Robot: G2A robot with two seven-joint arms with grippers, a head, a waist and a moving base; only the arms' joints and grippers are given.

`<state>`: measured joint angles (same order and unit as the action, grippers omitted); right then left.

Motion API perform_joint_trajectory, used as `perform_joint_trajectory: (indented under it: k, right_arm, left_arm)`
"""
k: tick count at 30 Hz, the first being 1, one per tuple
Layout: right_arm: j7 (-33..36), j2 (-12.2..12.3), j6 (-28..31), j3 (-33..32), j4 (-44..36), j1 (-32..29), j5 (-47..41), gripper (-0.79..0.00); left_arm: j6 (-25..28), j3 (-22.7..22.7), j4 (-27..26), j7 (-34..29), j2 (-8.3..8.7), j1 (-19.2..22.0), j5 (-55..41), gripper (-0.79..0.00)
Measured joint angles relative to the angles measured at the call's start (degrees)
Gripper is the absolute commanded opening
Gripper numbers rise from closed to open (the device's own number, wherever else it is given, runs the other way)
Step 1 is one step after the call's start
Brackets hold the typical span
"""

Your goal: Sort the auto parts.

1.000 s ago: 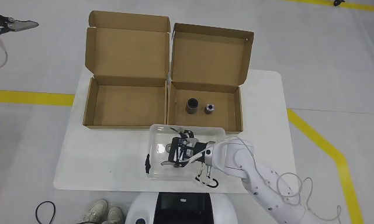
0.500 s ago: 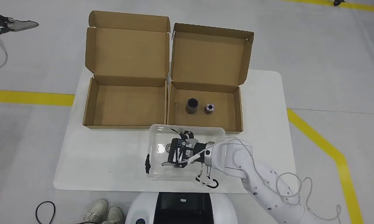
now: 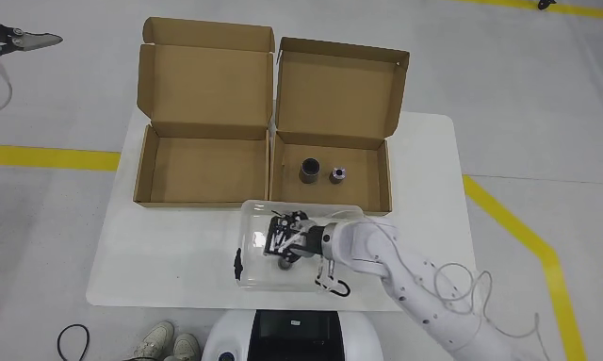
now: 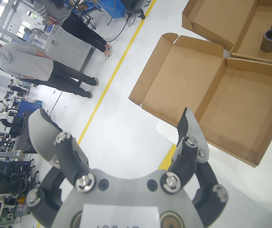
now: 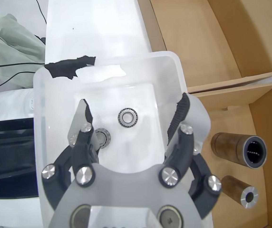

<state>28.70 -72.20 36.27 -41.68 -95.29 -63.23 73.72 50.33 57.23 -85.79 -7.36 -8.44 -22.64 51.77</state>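
Ring-shaped steel bearing (image 5: 128, 117) in frosted plastic tub (image 5: 136, 56), right pincer (image 5: 134, 100) spread above

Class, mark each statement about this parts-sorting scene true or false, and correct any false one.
1. The right tool is open over the clear bin. True.
2. The bin holds three bearings. False: it holds two, one bearing and a second bearing.
3. Both cylinders sit in the left box. False: the large cylinder and the small cylinder sit in the right box.
4. The left tool is open. True.
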Motion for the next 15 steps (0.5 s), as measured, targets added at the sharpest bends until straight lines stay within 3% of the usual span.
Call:
perform_joint_trajectory:
  k: [5,15]
  right_arm:
    - [2.47,-0.95,-1.75,2.44,2.85,1.74,0.67,-0.185]
    - [3.33,-3.04,-7.16,6.69,7.66,3.54,2.87,-0.351]
  left_arm:
    - [0.00,0.00,0.00,0.00,0.00,0.00,0.00,0.000]
    - [0.00,0.00,0.00,0.00,0.00,0.00,0.00,0.000]
